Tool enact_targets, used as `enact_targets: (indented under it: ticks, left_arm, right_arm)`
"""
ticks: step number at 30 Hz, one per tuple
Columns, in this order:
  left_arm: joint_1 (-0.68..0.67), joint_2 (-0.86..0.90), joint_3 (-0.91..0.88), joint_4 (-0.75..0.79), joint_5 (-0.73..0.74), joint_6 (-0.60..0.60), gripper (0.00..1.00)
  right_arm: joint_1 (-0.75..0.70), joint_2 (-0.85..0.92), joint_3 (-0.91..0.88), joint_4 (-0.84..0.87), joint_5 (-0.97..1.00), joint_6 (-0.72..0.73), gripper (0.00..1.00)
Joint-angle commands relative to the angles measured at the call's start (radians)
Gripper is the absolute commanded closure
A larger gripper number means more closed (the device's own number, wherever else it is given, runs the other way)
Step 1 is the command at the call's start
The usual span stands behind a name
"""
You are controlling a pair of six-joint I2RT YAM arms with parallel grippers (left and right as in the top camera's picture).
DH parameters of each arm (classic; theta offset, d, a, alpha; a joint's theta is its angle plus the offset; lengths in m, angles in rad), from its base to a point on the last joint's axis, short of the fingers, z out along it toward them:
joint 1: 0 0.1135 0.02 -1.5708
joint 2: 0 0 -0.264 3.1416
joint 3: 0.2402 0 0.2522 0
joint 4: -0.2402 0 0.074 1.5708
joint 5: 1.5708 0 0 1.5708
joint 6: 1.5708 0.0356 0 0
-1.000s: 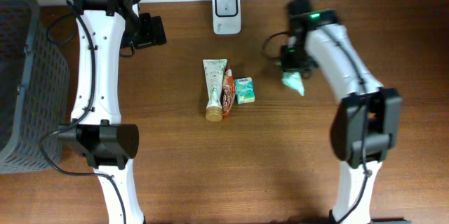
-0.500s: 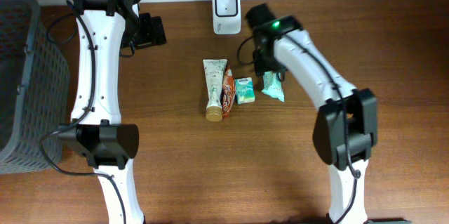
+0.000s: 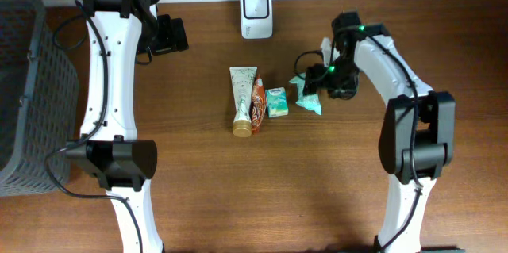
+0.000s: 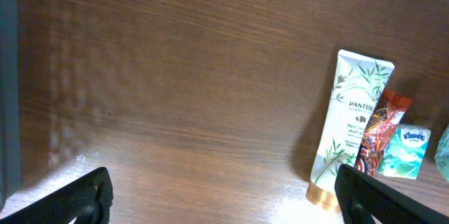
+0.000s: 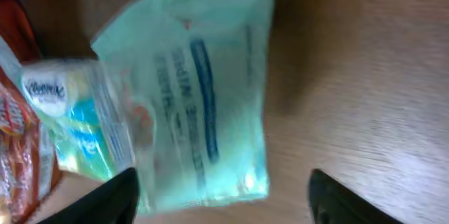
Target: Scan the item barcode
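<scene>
Tabletop [image 3: 238, 189]: right pincer [image 5: 223, 194] (jaws apart) above packet [image 5: 189, 90]

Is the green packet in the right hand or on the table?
On the table: the green packet lies beside the tissue pack, right hand open over it.

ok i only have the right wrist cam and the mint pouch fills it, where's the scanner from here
observer: the white scanner stands at the far side of the table, beyond the row of items and left of the right gripper.
operator: is the left arm in the way
observer: no, the left gripper is open and empty, off to the left of the scanner.
operator: anything left of the red packet
observer: yes, a Pantene tube lies at the row's left end, right beside the red sachet.
</scene>
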Motion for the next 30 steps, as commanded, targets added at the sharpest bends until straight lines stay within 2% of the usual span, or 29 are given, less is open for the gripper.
enact_targets:
  ticks: [1, 2, 3, 6, 8, 11, 16, 19, 24, 27, 30]
  left_arm:
    - [0.0, -0.012, 0.009, -0.001, -0.007, 0.001, 0.01]
    - [0.0, -0.012, 0.009, -0.001, -0.007, 0.001, 0.01]
    - [0.0, -0.012, 0.009, -0.001, -0.007, 0.001, 0.01]
    - [0.0, -0.012, 0.009, -0.001, -0.007, 0.001, 0.01]
    - [0.0, -0.012, 0.009, -0.001, -0.007, 0.001, 0.01]
    - [0.0, -0.012, 0.009, -0.001, -0.007, 0.001, 0.01]
    - [0.0, -0.012, 0.009, -0.001, -0.007, 0.001, 0.01]
    - [0.0, -0.012, 0.009, -0.001, -0.007, 0.001, 0.01]
    - [0.0, -0.012, 0.009, -0.001, -0.007, 0.001, 0.01]
    - [0.0, -0.012, 0.009, -0.001, -0.007, 0.001, 0.01]
    - [0.0, -0.012, 0.009, -0.001, -0.007, 0.001, 0.01]
  right_arm:
    - [0.01, 0.005, -0.07, 0.086, -0.09, -0.011, 0.34]
    - [0.01, 0.005, -0.079, 0.1, -0.089, -0.011, 0.36]
    - [0.012, 0.005, -0.09, 0.118, -0.089, -0.011, 0.43]
    - [0.022, 0.004, -0.091, 0.148, -0.082, -0.011, 0.78]
    - [0.032, 0.004, -0.07, 0.163, -0.081, -0.011, 0.96]
    - [0.042, 0.004, 0.006, 0.148, -0.062, -0.011, 0.96]
    - [0.085, 0.004, 0.242, 0.148, 0.023, -0.011, 0.96]
    - [0.133, 0.004, 0.319, 0.293, 0.109, -0.012, 0.96]
    - [0.222, 0.039, 0.317, 0.571, 0.453, -0.039, 0.96]
    - [0.254, 0.099, 0.316, 0.705, 0.496, -0.137, 0.96]
    - [0.265, 0.142, 0.316, 0.75, 0.493, -0.142, 0.96]
